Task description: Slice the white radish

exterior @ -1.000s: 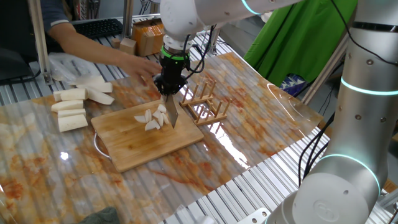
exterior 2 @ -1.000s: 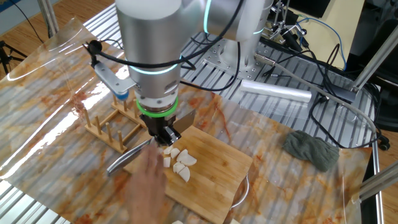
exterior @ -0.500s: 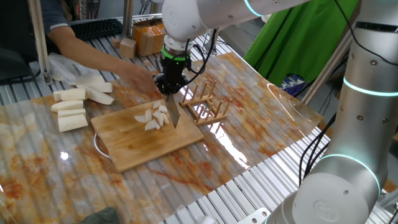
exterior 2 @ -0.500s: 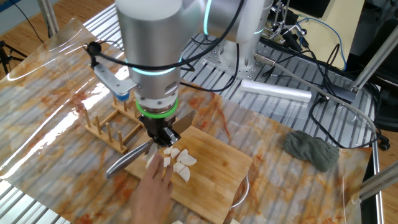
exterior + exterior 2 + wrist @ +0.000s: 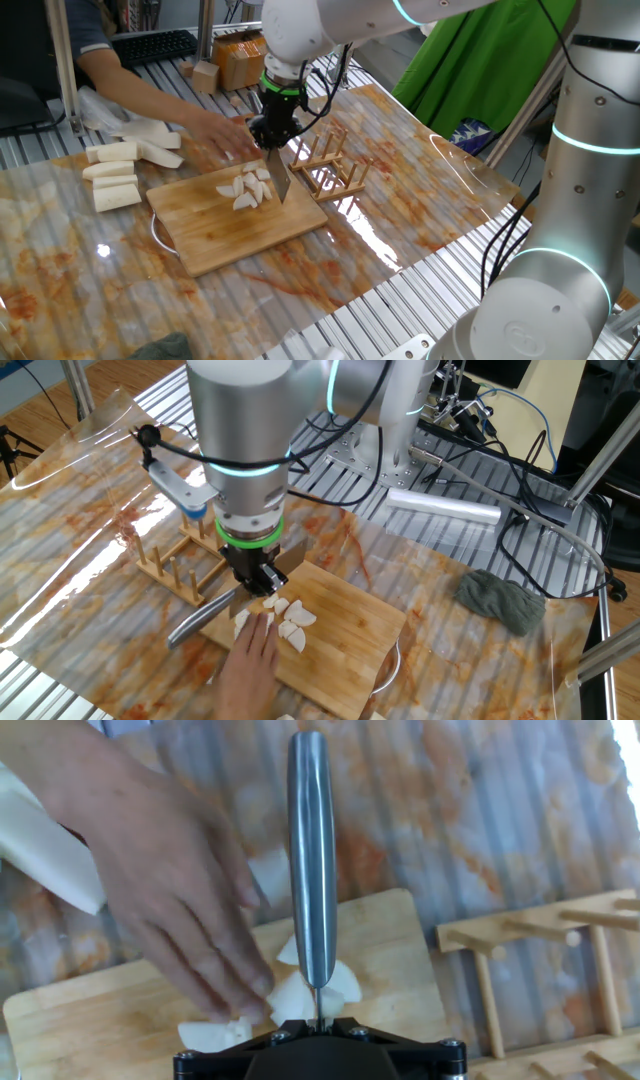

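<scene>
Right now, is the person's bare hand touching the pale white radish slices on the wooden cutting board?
Not touching. In the hand view the person's bare hand has its fingertips in the air above the pale white radish slices on the wooden cutting board.

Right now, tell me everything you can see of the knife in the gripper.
The knife is all metal: a rounded, shiny steel handle and a grey blade. The gripper is shut on it and points down, with the blade hanging edge-down to the wooden cutting board beside the pale radish slices. The handle juts out level past the board's edge. A person's hand reaches toward the slices right beside the blade; whether it touches the knife cannot be told.
</scene>
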Controlling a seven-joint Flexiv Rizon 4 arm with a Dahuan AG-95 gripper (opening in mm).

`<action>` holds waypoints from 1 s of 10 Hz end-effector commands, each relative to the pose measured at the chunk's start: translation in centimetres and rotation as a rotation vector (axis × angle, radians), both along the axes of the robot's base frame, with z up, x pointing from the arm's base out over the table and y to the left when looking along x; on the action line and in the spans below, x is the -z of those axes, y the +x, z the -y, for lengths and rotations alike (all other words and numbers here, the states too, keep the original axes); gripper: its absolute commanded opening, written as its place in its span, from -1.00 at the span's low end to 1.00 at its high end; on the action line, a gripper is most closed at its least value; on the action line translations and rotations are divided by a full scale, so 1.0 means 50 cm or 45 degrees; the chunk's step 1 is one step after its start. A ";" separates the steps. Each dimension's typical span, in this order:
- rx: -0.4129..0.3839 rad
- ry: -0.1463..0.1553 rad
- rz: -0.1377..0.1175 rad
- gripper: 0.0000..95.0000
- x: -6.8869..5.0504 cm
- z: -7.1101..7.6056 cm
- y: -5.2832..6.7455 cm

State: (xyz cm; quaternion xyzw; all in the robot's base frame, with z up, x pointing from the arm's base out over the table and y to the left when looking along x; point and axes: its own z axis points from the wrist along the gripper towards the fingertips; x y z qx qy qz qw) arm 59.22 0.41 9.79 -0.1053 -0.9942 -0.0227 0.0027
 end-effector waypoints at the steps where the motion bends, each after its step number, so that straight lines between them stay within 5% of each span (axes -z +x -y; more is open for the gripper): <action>1: -0.137 0.026 0.009 -1.00 -0.001 -0.009 0.001; 2: -0.080 0.005 0.012 -1.00 -0.008 -0.041 0.002; 3: -0.201 -0.058 0.010 -1.00 -0.016 -0.055 -0.002; 4: -0.295 -0.171 0.025 -1.00 -0.019 -0.071 -0.002; 8: -0.292 -0.107 0.019 -1.00 -0.021 -0.077 0.023; 10: -0.300 -0.064 -0.014 -1.00 -0.027 -0.072 0.049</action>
